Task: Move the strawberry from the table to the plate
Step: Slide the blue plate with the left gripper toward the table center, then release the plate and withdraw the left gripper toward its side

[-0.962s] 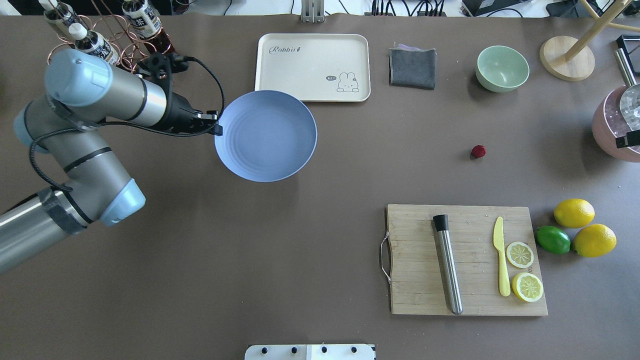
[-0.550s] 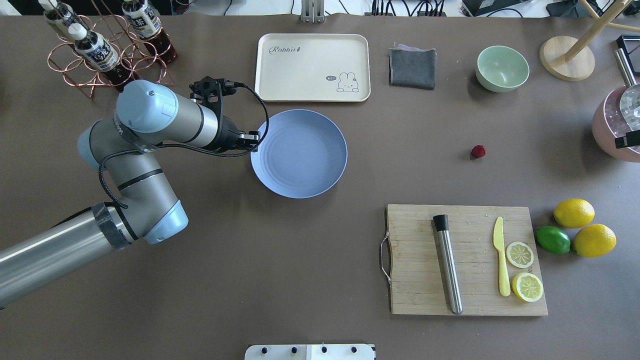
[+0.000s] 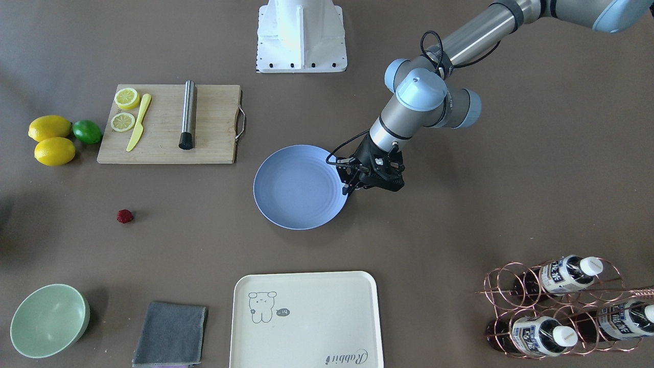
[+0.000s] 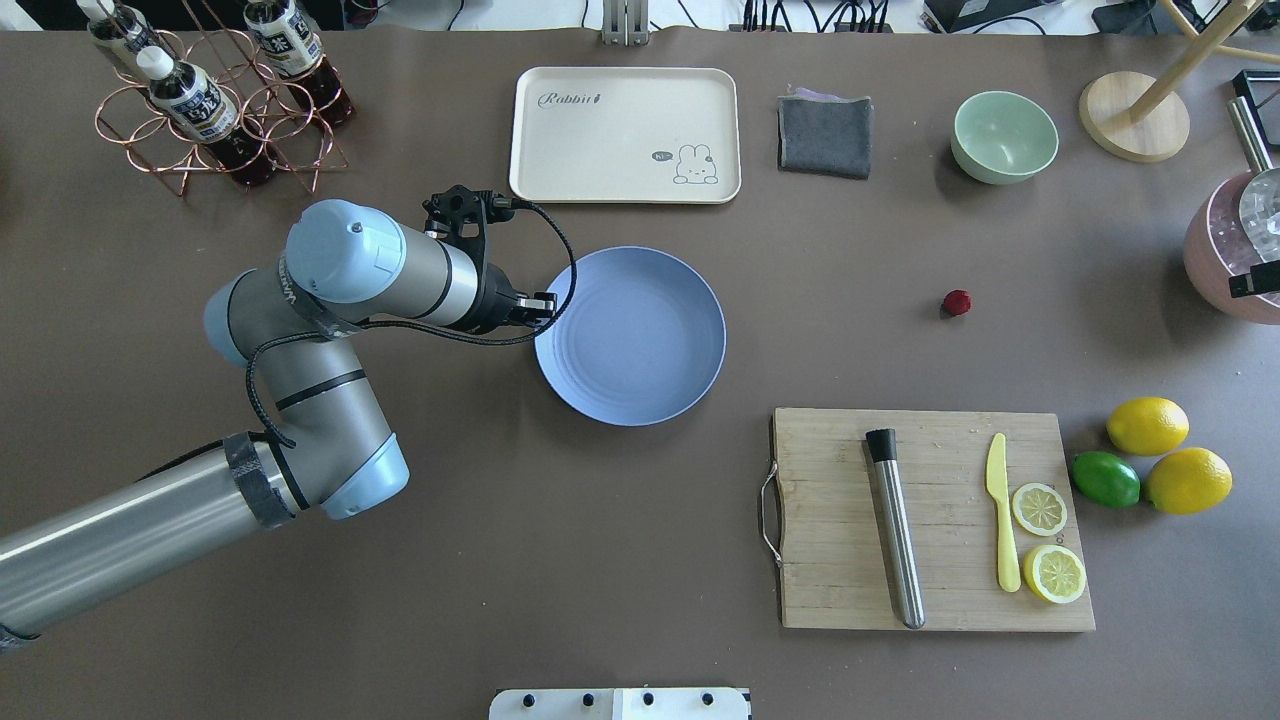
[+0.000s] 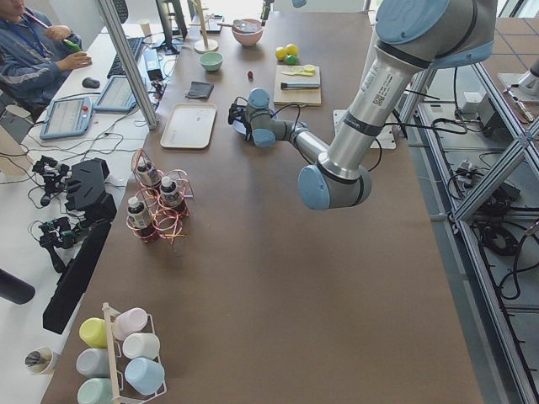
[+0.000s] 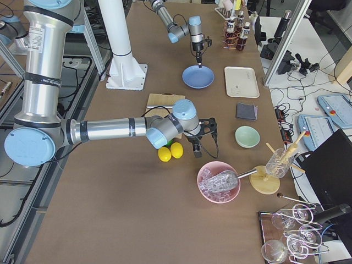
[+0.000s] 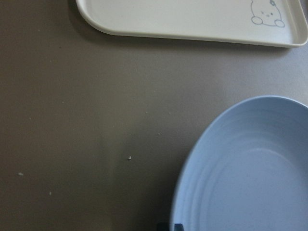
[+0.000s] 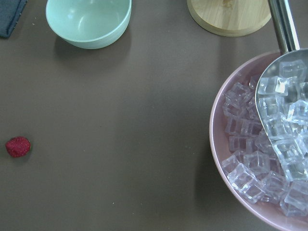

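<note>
The strawberry (image 4: 957,302), a tiny dark-red berry, lies alone on the grey-brown table (image 4: 500,560), right of centre; it also sits at the left edge of the right wrist view (image 8: 18,147). The light-blue plate (image 4: 640,340) is near the table's middle. My left gripper (image 4: 548,303) is shut on the plate's left rim, also seen from the front (image 3: 348,188). The plate is far left of the strawberry. My right gripper (image 6: 197,151) hovers by the pink ice bowl, right of the strawberry; I cannot tell its state.
A cream tray (image 4: 625,135), grey cloth (image 4: 825,135) and pale-green bowl (image 4: 1004,137) line the far side. A cutting board (image 4: 840,570) with muddler, knife and lemon slices lies front right, beside lemons (image 4: 1148,425) and a lime. A bottle rack (image 4: 200,100) stands far left.
My left arm has carried the plate to the right and toward the robot, away from the tray. The plate looks smaller, so lower. The strawberry has not moved.
</note>
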You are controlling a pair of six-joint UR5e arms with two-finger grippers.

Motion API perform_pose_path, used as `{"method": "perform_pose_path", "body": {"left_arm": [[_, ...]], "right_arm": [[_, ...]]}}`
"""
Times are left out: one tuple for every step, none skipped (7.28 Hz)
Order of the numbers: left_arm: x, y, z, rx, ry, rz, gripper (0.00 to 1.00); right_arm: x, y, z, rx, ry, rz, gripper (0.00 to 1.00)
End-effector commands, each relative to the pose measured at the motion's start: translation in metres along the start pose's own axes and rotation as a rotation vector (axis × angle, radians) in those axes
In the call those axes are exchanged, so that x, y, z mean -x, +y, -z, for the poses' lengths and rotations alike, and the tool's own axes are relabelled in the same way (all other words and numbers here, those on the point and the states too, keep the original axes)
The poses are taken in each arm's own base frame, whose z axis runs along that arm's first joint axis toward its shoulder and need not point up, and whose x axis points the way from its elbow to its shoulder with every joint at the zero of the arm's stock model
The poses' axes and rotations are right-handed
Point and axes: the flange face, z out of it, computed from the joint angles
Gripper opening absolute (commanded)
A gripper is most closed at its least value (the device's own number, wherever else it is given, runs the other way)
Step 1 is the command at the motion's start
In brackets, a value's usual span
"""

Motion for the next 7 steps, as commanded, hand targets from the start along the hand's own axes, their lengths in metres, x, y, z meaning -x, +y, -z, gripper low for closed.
{"method": "perform_pose_path", "body": {"left_arm": [[0.000,0.000,0.001,-0.002,0.001,-0.006,0.97],[0.013,-0.018,0.018,-0.034,-0.009,0.004,0.98],[0.049,-0.031,0.043,-0.043,-0.026,0.016,0.98],[0.096,-0.048,0.080,-0.019,-0.027,-0.006,0.98],[0.143,-0.058,0.120,-0.011,-0.033,-0.017,0.98],[0.183,-0.067,0.154,-0.010,-0.042,-0.042,0.98],[0.227,-0.071,0.190,0.000,-0.047,-0.078,0.98]], "right_arm": [[0.000,0.000,-0.002,0.003,0.002,0.000,0.99],[0.004,-0.003,-0.004,0.002,-0.002,0.008,1.00],[0.010,-0.005,-0.008,0.006,-0.002,0.011,0.99],[0.027,-0.013,-0.013,0.008,-0.011,-0.024,0.99],[0.056,-0.025,-0.024,0.000,-0.017,-0.071,0.99],[0.089,-0.034,-0.041,0.001,-0.018,-0.064,1.00],[0.115,-0.049,-0.052,0.012,-0.016,-0.090,1.00]]}}
